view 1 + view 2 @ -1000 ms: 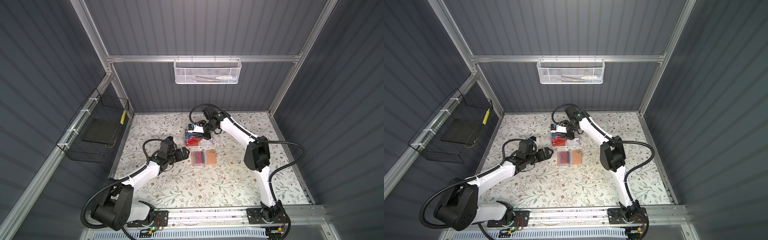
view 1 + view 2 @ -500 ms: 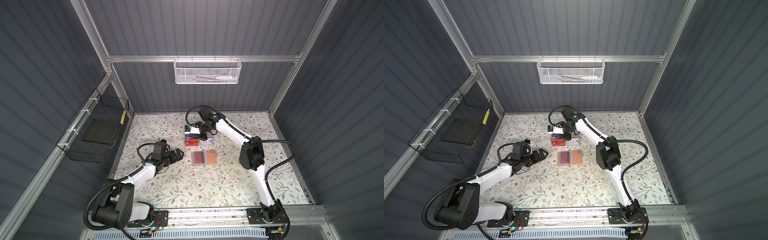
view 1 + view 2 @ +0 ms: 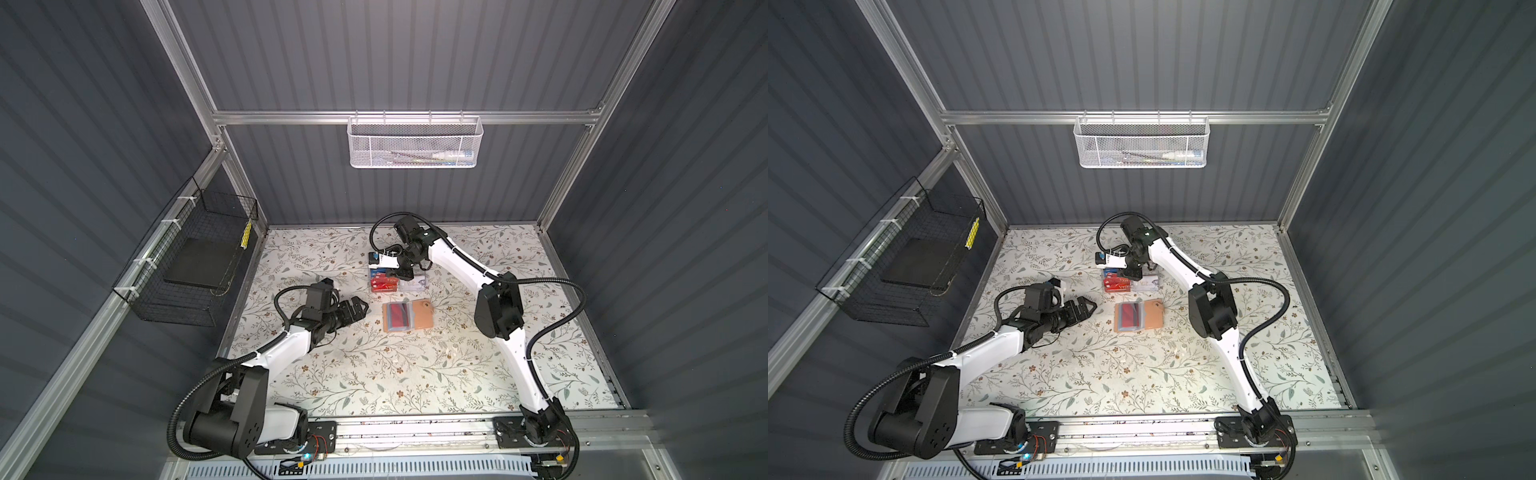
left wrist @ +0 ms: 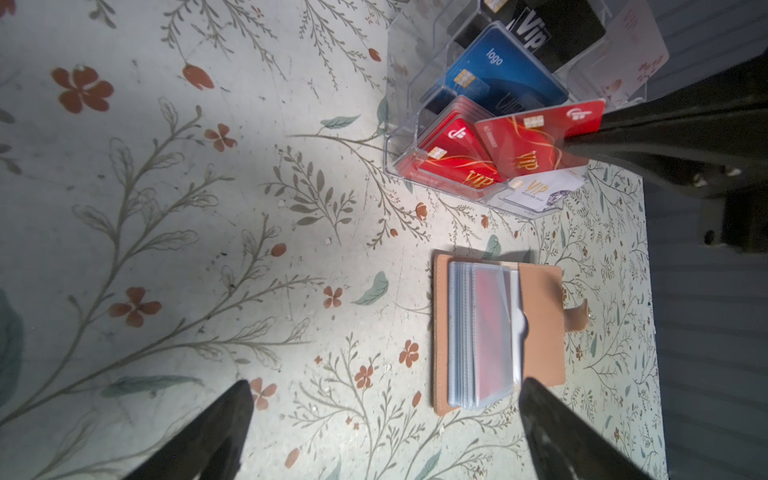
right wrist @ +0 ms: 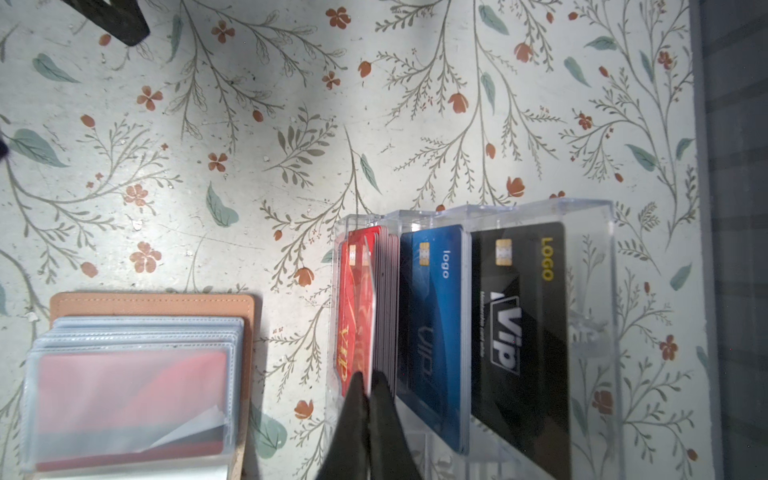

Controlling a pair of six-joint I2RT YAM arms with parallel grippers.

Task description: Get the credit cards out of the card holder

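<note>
The peach card holder lies open on the floral table, its clear sleeves up. One of the credit cards, a red one, shows blurred inside the top sleeve. My left gripper stands open just left of the holder, with nothing between its fingers. My right gripper is shut on another red card, held on edge at the front tier of the clear rack behind the holder.
The clear acrylic rack holds a red stack, a blue card, a black card and white cards. A white mesh basket hangs on the back wall. A black wire basket hangs on the left wall.
My right gripper has carried the red card a little left and down onto the rack's front tier. My left gripper has drawn back to the left, away from the card holder.
</note>
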